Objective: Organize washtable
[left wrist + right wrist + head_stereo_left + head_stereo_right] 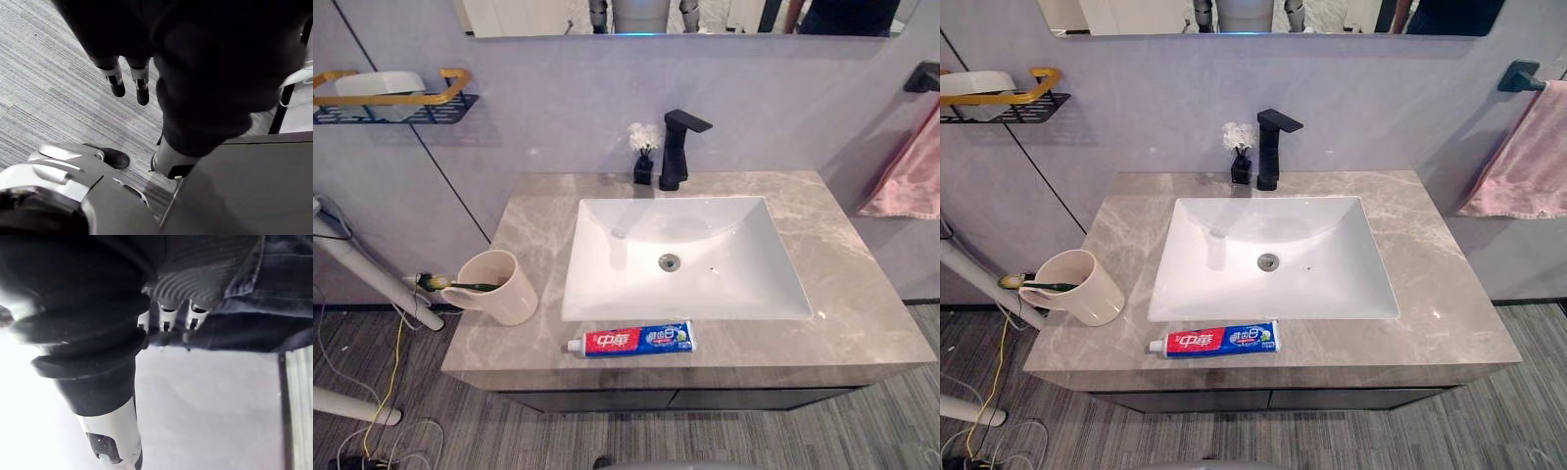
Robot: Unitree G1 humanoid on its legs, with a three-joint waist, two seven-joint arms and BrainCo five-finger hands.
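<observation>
- My left hand [141,83] hangs above a grey striped floor [54,88], beside a flat grey panel [254,191]. The fingers are straight and relaxed, the thumb is apart from them, and they grip nothing.
- My right hand [166,319] has relaxed, loosely straight fingers and holds nothing. Dark denim cloth [274,293] lies just past the fingertips, and I cannot tell whether they touch it.
- None of the washtable items below is in or against either hand.
- A red-and-blue toothpaste tube [631,340] lies flat on the front strip of the grey marble-patterned countertop [842,284]. It sits just in front of the white rectangular basin [607,284], with its white cap towards my left.
- A beige ceramic mug [499,289] stands upright near the counter's front left corner, apart from the tube.
- A green-handled toothbrush [460,286] rests across the mug's rim, with its head reaching out past the left edge.
- A black angular tap [677,147] stands behind the basin. A small black vase of white flowers [644,157] is just beside it on my left.
- A black wall shelf with a gold rail [411,103] is mounted at the upper left and bears a white dish [382,83].
- A pink towel [911,176] hangs on the wall at the right.
- Markings: the tube carries white characters on its red panel and further white print on its blue panel.
</observation>
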